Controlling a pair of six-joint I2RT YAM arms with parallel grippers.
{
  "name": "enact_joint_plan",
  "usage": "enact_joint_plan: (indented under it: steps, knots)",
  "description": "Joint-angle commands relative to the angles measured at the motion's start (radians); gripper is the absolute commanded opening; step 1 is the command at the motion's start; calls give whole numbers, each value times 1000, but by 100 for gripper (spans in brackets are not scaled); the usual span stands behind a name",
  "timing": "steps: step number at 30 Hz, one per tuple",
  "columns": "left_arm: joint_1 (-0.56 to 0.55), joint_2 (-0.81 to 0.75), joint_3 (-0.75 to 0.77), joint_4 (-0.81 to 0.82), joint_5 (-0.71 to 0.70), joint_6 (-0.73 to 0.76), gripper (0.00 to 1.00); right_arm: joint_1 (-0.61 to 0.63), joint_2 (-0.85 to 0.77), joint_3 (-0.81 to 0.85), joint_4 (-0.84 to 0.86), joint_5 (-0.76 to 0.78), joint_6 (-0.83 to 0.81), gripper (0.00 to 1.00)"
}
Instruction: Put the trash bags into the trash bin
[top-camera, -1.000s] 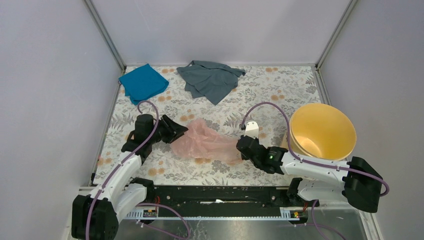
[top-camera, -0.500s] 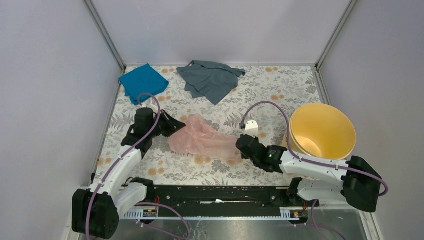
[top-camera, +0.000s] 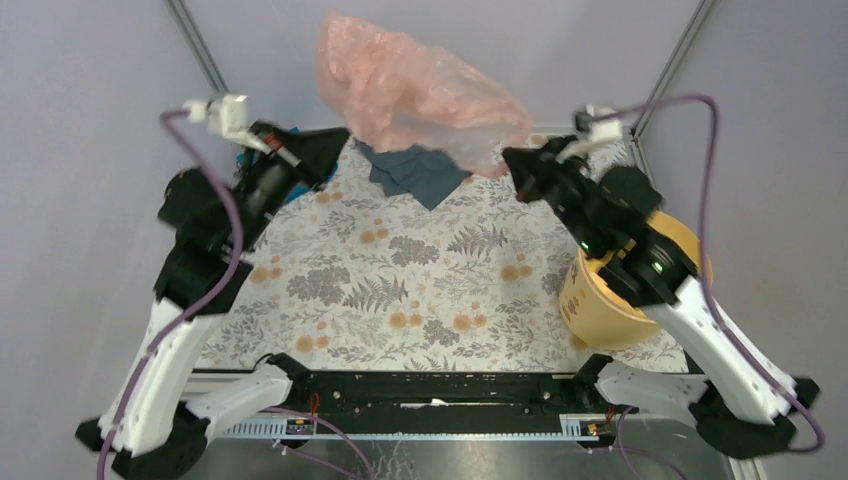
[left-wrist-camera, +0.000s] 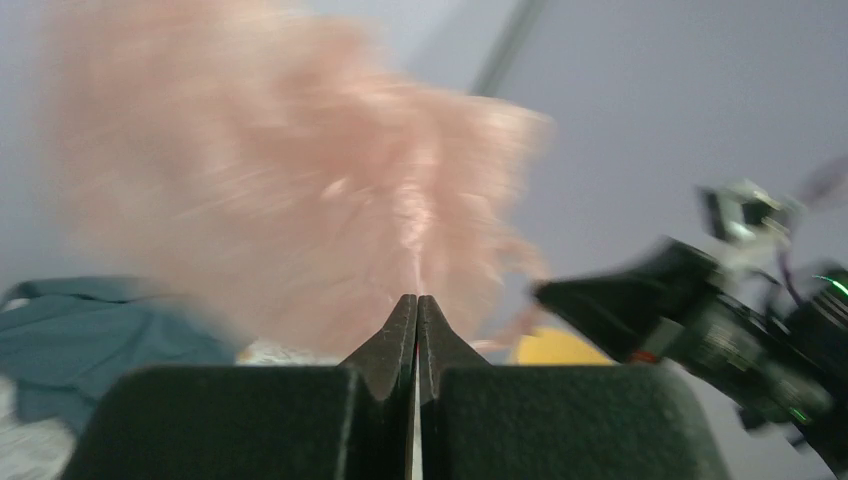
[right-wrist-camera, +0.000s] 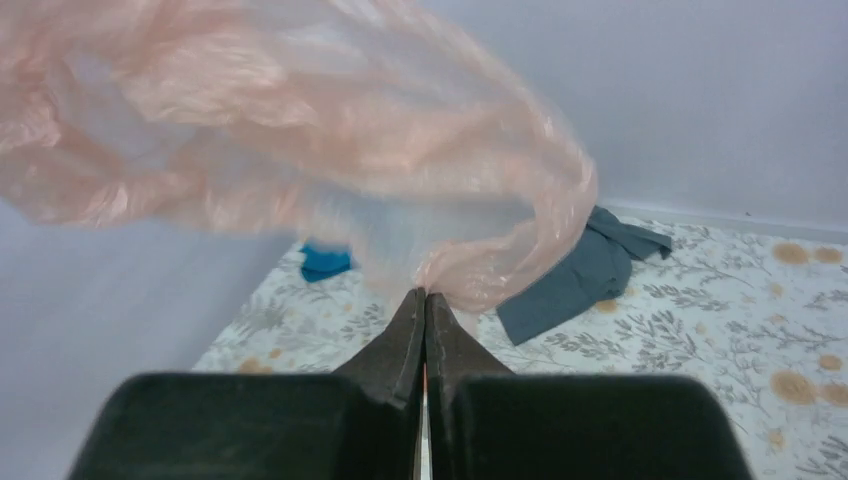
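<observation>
At the near edge the two arm bases sit bolted side by side, and the flower-patterned table (top-camera: 400, 290) stretches away from them. On its right side, close to the near edge, stands the trash bin (top-camera: 592, 305), yellow-orange; the right arm crosses in front of its mouth, so only the outer wall and part of the rim show.

Both arms reach upward and inward over the table. The left gripper (top-camera: 338, 140) has its jaws pressed flat together, and in its wrist view a pinch of pink film comes out at the tips, so it grips the left edge of the trash bag (top-camera: 410, 95). The right gripper (top-camera: 512, 160) is closed just as tightly, with a gathered corner of the same film caught between its tips.

The trash bag hangs in the air between the two grippers, billowed and wrinkled, high above the far middle of the table and well apart from the trash bin. It touches neither the table nor the bin. In the left wrist view it is blurred.

Below and behind the bag, at the far edge, the grey cloth (top-camera: 415, 175) lies crumpled. The teal cloth (right-wrist-camera: 325, 262) lies to its left, mostly hidden behind the left gripper in the top view. Plain pale walls close the scene
</observation>
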Motion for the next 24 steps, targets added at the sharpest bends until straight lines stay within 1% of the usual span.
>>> enact_joint_plan:
  steps: [1,2,3,5,6,7,8,10,12,14,15,16,17,18,20,22,23,24]
  knots:
    - [29,-105,-387,-149,-351,0,0,2,-100,-378,181,-157,0,0]
    - [45,-108,-489,-184,-369,-41,0,0,-66,-467,178,-145,40,0]
    - [72,-114,-585,-196,-346,-77,0,-2,-17,-543,160,-152,88,0]
    - [138,-156,-745,-165,-243,-133,0,-2,66,-624,121,-203,150,0]
    - [168,-181,-786,-146,-199,-135,0,-3,73,-642,119,-213,165,0]
    - [188,-198,-780,-136,-169,-122,0,-2,55,-645,128,-210,168,0]
    - [200,-206,-742,-131,-148,-100,0,-3,24,-629,148,-201,152,0]
    - [205,-181,-581,-144,-118,-54,0,-3,-9,-517,135,-159,66,0]
    - [204,-127,-370,-172,-56,-2,0,-3,25,-307,53,-122,-23,0]
    - [205,-85,-179,-195,6,32,0,-2,75,-119,-33,-110,-77,0]
    - [204,-79,-121,-196,33,36,0,-3,81,-70,-58,-118,-84,0]
    - [204,-83,-93,-192,50,33,0,-3,74,-60,-61,-129,-82,0]
    - [204,-96,-97,-181,65,24,0,-3,57,-94,-28,-144,-72,0]
    - [205,-114,-129,-165,80,9,7,-3,35,-161,12,-159,-53,0]
    - [205,-151,-244,-146,110,-20,32,-2,2,-326,68,-192,-2,0]
    - [204,-173,-371,-152,127,-39,57,-3,-27,-478,78,-223,60,0]
    - [205,-173,-423,-160,138,-55,66,-2,-50,-548,88,-235,87,0]
    - [205,-167,-498,-163,170,-63,71,-3,-74,-621,105,-242,114,0]
